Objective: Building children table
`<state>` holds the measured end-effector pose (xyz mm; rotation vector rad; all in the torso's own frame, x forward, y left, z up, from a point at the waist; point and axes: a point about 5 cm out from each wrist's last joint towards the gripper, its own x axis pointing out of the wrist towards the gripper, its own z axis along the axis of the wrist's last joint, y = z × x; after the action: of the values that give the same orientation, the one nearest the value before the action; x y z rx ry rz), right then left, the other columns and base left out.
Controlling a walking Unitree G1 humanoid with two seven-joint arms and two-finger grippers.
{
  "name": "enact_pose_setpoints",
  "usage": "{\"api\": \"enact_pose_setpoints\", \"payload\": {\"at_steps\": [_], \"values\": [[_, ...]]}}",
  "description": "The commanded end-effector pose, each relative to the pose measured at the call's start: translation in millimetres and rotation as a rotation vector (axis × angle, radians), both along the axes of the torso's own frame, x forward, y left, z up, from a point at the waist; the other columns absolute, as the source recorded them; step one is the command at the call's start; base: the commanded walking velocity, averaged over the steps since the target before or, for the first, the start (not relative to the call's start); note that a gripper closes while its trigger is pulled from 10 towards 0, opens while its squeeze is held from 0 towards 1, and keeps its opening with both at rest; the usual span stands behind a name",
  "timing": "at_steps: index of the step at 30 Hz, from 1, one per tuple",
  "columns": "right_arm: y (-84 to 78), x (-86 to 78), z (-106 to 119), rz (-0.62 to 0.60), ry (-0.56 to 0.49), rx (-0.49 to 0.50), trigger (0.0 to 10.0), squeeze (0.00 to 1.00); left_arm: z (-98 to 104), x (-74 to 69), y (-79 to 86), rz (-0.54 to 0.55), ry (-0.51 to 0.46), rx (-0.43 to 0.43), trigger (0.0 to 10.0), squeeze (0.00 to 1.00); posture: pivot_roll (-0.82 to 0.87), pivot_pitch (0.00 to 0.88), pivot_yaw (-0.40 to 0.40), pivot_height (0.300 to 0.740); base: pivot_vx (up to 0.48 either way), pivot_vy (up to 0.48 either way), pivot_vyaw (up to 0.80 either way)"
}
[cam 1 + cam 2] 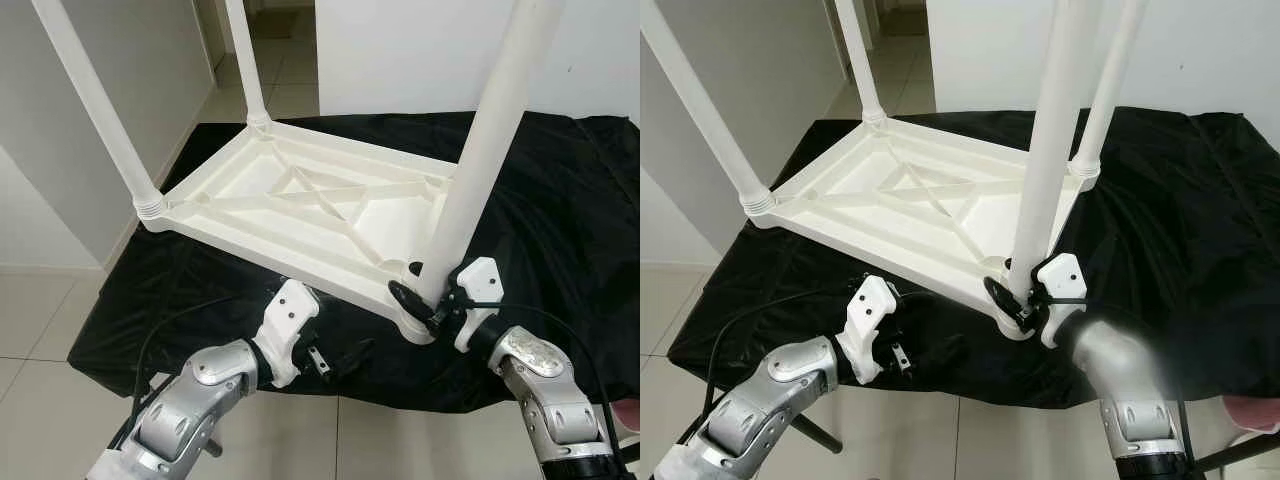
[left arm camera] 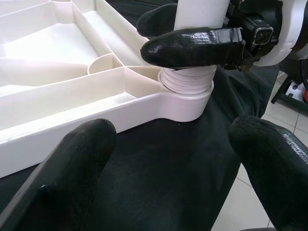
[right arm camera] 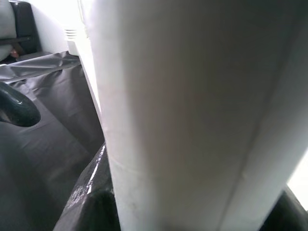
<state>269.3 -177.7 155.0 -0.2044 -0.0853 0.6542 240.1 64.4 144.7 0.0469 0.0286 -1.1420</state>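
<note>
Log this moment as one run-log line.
right gripper: shut on near-right table leg | left gripper: open, idle over black cloth | tabletop: upside down

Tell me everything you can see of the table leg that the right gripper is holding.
The table leg is a long, smooth white tube, plastic by the look of it, with a ribbed threaded end. It stands nearly upright, tilted slightly, its lower end seated in the round corner socket of the upturned white tabletop, at the corner nearest the robot. The right gripper is closed around it just above the socket, black fingers wrapping the tube. Its top runs out of the picture.
</note>
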Motion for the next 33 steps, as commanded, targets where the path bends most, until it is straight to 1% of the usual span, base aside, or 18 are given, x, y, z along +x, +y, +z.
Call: {"api": "enact_pose_setpoints", "payload": {"at_steps": [1,4,5,6,9,10,11,14,17,20,21,24,26,27,28,30,31,33], "values": [[3.2,-1.0,-5,0.037,0.022,0.003,0.0,0.00,0,-0.8,3.2,-0.013,0.006,0.005,10.0,0.00,-0.10,0.031,0.097,0.740,0.000,0.000,0.00],[2.0,-2.4,-7,0.032,0.033,0.010,0.0,0.00,0,-0.2,3.4,-0.009,0.007,0.006,10.0,0.00,-0.10,0.031,0.097,0.740,0.000,0.000,0.00],[1.5,-3.8,-7,0.022,0.037,0.015,4.2,0.00,-1,0.1,3.5,-0.007,0.010,0.007,10.0,0.00,-0.10,0.031,0.098,0.740,0.000,0.000,0.00],[1.1,-5.2,-8,0.009,0.044,0.032,10.0,0.00,-1,-0.1,3.3,-0.007,0.013,0.007,10.0,0.00,-0.10,0.033,0.098,0.740,0.000,0.000,0.00],[0.9,-5.9,-8,0.000,0.049,0.043,10.0,0.00,-2,-0.4,3.1,-0.008,0.014,0.008,10.0,0.00,-0.10,0.033,0.098,0.740,0.000,0.000,0.00],[1.9,-8.0,-7,-0.037,0.052,0.060,10.0,0.00,-2,-1.1,2.8,-0.010,0.017,0.007,10.0,0.00,-0.11,0.037,0.092,0.740,0.000,0.000,0.00],[1.9,-8.0,-7,-0.037,0.052,0.060,10.0,0.00,-2,-1.1,2.8,-0.010,0.017,0.007,10.0,0.00,-0.11,0.037,0.092,0.740,0.000,0.000,0.00],[3.6,-12.5,-9,-0.179,0.047,0.090,10.0,0.00,-3,-1.6,1.8,-0.008,0.025,0.005,10.0,0.00,-0.11,0.040,0.086,0.740,0.000,0.000,0.00],[3.8,-12.9,-9,-0.219,0.040,0.093,10.0,0.00,-3,-1.6,1.7,-0.007,0.026,0.003,10.0,0.00,-0.11,0.039,0.085,0.740,0.000,0.000,0.00],[7.7,-16.3,-9,-0.331,0.029,0.112,10.0,0.00,-4,-2.3,1.4,-0.007,0.030,0.002,10.0,0.00,-0.11,0.037,0.083,0.740,0.000,0.000,0.00],[7.7,-16.3,-9,-0.331,0.029,0.112,10.0,0.00,-4,-2.3,1.4,-0.007,0.030,0.002,10.0,0.00,-0.11,0.037,0.083,0.740,0.000,0.000,0.00],[9.0,-20.1,-11,-0.468,0.034,0.170,10.0,0.00,-4,-2.1,1.1,-0.009,0.030,0.003,10.0,0.00,-0.11,0.034,0.081,0.740,0.000,0.000,0.00],[9.0,-20.1,-11,-0.468,0.034,0.170,10.0,0.00,-4,-2.1,1.1,-0.009,0.030,0.003,10.0,0.00,-0.11,0.034,0.081,0.740,0.000,0.000,0.00],[9.3,-20.8,-11,-0.496,0.035,0.175,10.0,0.00,-4,-2.0,1.3,-0.008,0.030,0.003,10.0,0.00,-0.11,0.032,0.082,0.740,0.000,0.000,0.00],[12.0,-22.3,-13,-0.556,0.041,0.183,10.0,0.00,-4,-1.5,1.3,-0.008,0.030,0.002,10.0,0.00,-0.11,0.032,0.080,0.740,0.000,0.000,0.00],[12.0,-22.3,-13,-0.556,0.041,0.183,10.0,0.00,-4,-1.5,1.3,-0.008,0.030,0.002,10.0,0.00,-0.11,0.032,0.080,0.740,0.000,0.000,0.00],[17.9,-24.6,-16,-0.687,0.052,0.215,10.0,0.00,-4,-0.8,0.9,-0.007,0.029,0.001,10.0,0.00,-0.11,0.031,0.078,0.740,0.000,0.000,0.00],[17.9,-24.6,-16,-0.687,0.052,0.215,10.0,0.00,-4,-0.8,0.9,-0.007,0.029,0.001,10.0,0.00,-0.11,0.031,0.078,0.740,0.000,0.000,0.00]]}}
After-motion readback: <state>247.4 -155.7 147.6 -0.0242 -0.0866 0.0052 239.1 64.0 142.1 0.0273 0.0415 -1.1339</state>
